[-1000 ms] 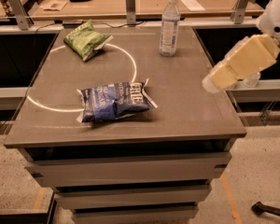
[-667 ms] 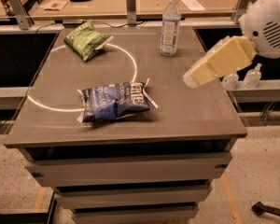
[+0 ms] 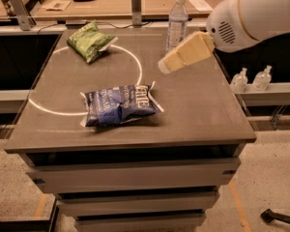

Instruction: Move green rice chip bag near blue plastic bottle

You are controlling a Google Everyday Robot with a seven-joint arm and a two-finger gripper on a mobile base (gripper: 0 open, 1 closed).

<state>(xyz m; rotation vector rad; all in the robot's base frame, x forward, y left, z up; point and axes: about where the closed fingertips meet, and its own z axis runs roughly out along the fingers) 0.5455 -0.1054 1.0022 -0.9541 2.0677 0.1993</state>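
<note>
The green rice chip bag [image 3: 89,41] lies at the far left of the grey table [image 3: 198,110], crinkled, with white edges. The blue plastic bottle [image 3: 177,22] stands upright at the far middle-right of the table, clear with a white cap. My gripper [image 3: 168,65] is at the tip of a tan arm section that reaches in from the right, hanging above the table just in front of and below the bottle. It is well to the right of the green bag and holds nothing that I can see.
A dark-blue chip bag [image 3: 118,105] with white lettering lies at the table's front middle. A white circle line [image 3: 135,62] is marked on the tabletop. Two small clear pump bottles [image 3: 251,79] stand on a ledge to the right. A wooden counter [image 3: 111,4] runs behind the table.
My arm has swung in from the right edge of the table toward the left and farther back, so the gripper now hangs near the bottle. The bags and bottle have not moved.
</note>
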